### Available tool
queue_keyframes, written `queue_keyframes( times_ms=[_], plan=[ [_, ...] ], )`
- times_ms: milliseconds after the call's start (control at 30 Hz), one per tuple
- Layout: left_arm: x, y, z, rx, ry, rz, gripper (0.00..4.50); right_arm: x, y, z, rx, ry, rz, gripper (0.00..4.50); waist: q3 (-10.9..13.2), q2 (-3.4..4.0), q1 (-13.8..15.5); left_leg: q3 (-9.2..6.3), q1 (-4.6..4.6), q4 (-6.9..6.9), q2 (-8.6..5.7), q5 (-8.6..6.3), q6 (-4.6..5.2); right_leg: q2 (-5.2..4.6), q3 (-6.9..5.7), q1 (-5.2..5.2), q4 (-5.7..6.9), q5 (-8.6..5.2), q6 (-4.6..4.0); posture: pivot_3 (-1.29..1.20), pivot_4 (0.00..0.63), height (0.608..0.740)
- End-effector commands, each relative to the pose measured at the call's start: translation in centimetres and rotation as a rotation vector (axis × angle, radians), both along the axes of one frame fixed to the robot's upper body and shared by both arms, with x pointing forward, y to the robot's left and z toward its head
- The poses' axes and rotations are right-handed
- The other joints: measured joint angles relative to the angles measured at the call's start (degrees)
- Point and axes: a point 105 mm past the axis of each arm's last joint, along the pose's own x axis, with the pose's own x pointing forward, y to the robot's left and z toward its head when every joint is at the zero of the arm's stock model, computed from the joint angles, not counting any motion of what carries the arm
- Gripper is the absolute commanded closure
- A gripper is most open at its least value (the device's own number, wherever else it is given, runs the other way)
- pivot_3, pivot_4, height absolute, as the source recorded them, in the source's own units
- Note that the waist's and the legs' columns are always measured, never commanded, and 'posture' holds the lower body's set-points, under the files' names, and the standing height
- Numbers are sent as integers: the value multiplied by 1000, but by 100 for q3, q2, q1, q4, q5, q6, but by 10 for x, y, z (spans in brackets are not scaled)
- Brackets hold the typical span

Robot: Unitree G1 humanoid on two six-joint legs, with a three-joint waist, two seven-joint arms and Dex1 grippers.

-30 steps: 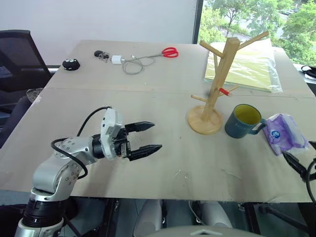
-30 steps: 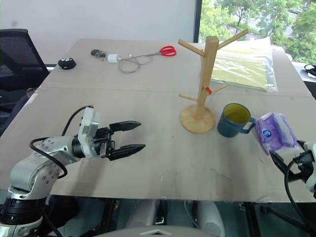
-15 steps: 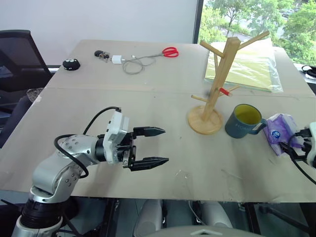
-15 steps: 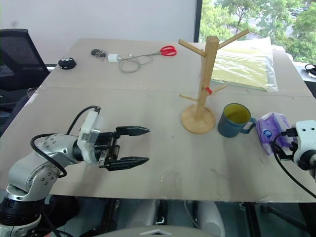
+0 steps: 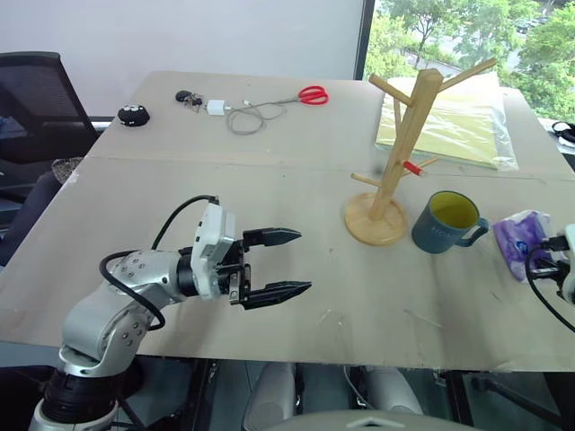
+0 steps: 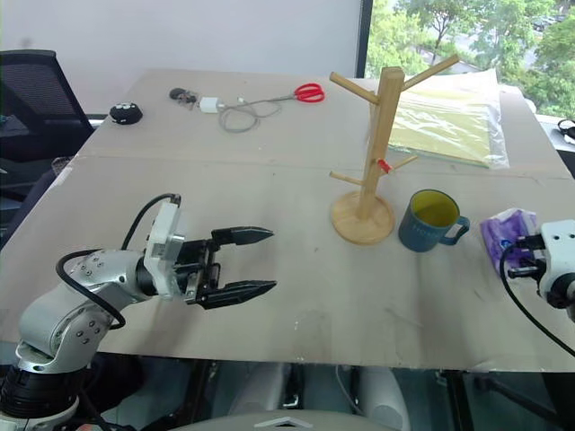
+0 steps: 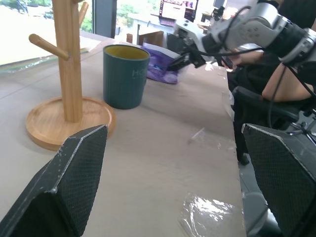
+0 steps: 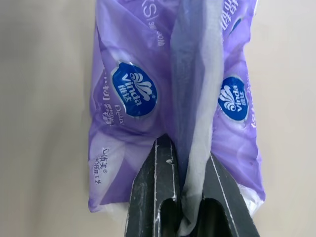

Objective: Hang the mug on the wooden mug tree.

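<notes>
Right gripper [image 8: 190, 190] pinches a fold of the purple tissue pack [image 8: 173, 98], apparently clearing room beside the mug [image 5: 446, 221] standing just right of the wooden mug tree [image 5: 395, 153], while the left gripper [image 5: 286, 262] hovers with its 2 fingers apart.

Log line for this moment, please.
right gripper: shut on tissue pack | left gripper: open, idle | mug: on table, beside tree

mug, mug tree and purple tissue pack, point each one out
mug [image 5: 443, 233], left eye view, on its outer wall
mug tree [image 5: 402, 145], left eye view, on the upright post
purple tissue pack [image 8: 128, 94], right wrist view, on the printed wrapper
</notes>
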Motion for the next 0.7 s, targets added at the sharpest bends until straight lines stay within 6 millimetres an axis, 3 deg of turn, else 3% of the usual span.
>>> queue_keyframes(
  times_ms=[33,200,333,467,600,700],
  plan=[
    [1,-4,12,-51,-43,-14,0,-2,-16,38,-77,-139,-76,4452,0,2,-13,2,2,0,0,0,0,0,2,0,0,1,1,0,150,740],
    [6,-12,15,-65,-51,-30,0,30,-41,42,-108,-173,-166,4452,1,2,-124,18,14,3,2,0,1,7,13,1,1,-2,-3,0,150,740],
    [8,-13,16,-72,-54,-31,0,55,-43,31,-73,-110,-96,4452,1,3,-163,27,19,2,-1,3,6,10,28,1,3,-1,-6,0,150,740],
    [8,-15,15,-77,-52,-34,0,63,-40,39,-108,-85,-23,2555,6,13,-141,27,8,-5,1,5,2,15,32,-11,2,9,11,0,150,740],
    [9,-14,14,-79,-52,-23,0,41,-15,66,-150,-99,120,751,11,24,-56,24,-6,-12,0,9,-9,7,29,-17,-4,4,23,0,150,740],
    [13,-12,12,-75,-44,-12,0,17,19,85,-95,-142,214,751,11,24,-19,21,-7,-14,1,8,-10,5,26,-16,-7,1,28,0,150,740]
  ],
)
